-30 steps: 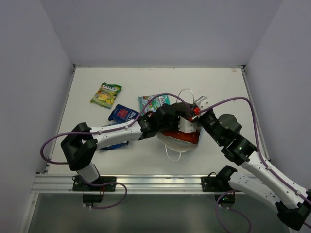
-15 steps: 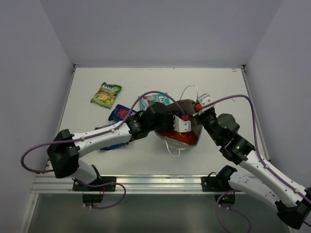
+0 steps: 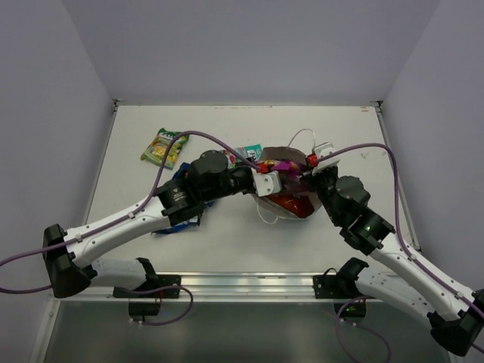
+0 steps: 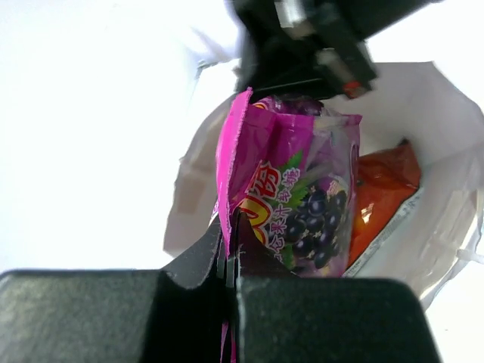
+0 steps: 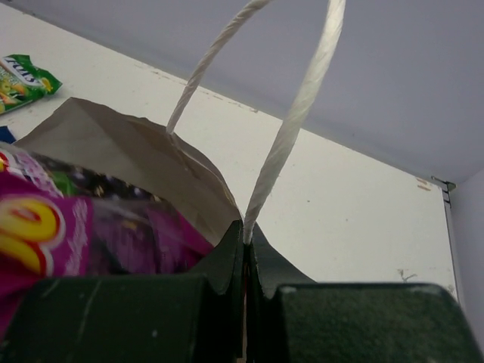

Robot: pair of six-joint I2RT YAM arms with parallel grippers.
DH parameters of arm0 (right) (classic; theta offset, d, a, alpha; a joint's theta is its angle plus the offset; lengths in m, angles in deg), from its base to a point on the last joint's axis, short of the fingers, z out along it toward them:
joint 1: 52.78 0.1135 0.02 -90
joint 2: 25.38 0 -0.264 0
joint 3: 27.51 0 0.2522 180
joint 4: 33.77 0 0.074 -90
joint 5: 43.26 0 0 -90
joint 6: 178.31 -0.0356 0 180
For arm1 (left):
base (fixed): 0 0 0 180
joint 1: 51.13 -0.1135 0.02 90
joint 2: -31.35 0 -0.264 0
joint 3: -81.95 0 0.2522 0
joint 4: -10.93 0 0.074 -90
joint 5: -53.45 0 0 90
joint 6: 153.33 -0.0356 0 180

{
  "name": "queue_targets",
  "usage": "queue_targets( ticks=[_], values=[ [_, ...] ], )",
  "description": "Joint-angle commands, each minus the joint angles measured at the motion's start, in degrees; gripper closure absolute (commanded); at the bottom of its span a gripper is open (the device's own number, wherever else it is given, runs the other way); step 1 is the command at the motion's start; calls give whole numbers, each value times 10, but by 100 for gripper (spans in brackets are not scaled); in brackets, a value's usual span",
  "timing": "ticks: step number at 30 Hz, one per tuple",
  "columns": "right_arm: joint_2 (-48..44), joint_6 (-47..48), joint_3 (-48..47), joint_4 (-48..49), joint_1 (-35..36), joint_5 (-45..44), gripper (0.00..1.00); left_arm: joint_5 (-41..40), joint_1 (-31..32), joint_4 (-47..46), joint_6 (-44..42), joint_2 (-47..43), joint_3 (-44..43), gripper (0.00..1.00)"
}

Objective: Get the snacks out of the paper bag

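1. The table (image 3: 340, 128) is my landing ground. The far left, around the yellow-green packet (image 3: 165, 147), looks like the sensible place to drop, well apart from the bag.
2. The paper bag (image 4: 450, 110) lies right of centre with its mouth turned toward the left arm and its white inside showing. The right gripper (image 5: 245, 242) has its jaws pressed together on the bag's rim, right at the root of a cord handle (image 5: 295, 113). I judge that pinch to be my anchor. If I release it before the packet is clear, the bag will likely drag along.
3. The purple packet (image 4: 302, 197) is up at the bag's mouth. I cannot tell whether its lower end is fully out. The left gripper (image 4: 227, 261) has its jaws closed on the packet's left edge, pinching only the seam. That is a thin hold on crinkly foil, so I would draw slowly to the left, straight out of the mouth and without twisting the wrist. I would lift a little so the packet does not scrape the rim.
4. The orange packet (image 4: 382, 185) sits inside the bag, just right of the purple one and seemingly touching it. I would watch that it does not ride out or snag during the pull. It looks like the next pick.
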Motion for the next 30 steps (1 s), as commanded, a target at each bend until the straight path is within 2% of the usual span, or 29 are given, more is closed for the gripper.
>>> queue_targets(
  ticks=[1,8,11,12,15,19,22,30],
  values=[
    [7,-35,2,-26,-3,-43,100,-87,-10,-66,11,-45,-72,100],
    [17,-85,6,-61,-13,-72,100,-172,-15,-13,49,-96,-147,100],
    [22,-102,5,-72,-13,-72,100,-257,-16,3,44,-98,-172,100],
    [24,-107,4,-75,-13,-73,100,-315,-17,2,37,-97,-176,100],
    [25,-115,2,-83,-13,-79,100,-388,-40,6,24,-80,-178,100],
    [15,-122,-4,-97,-14,-72,100,-352,-139,25,72,-44,-176,100],
    [2,-139,-13,-111,-14,-60,100,-338,-187,15,84,4,-168,100],
    [-19,-146,-41,-139,-14,-9,100,-265,-277,-63,101,157,-159,100]
  ],
)
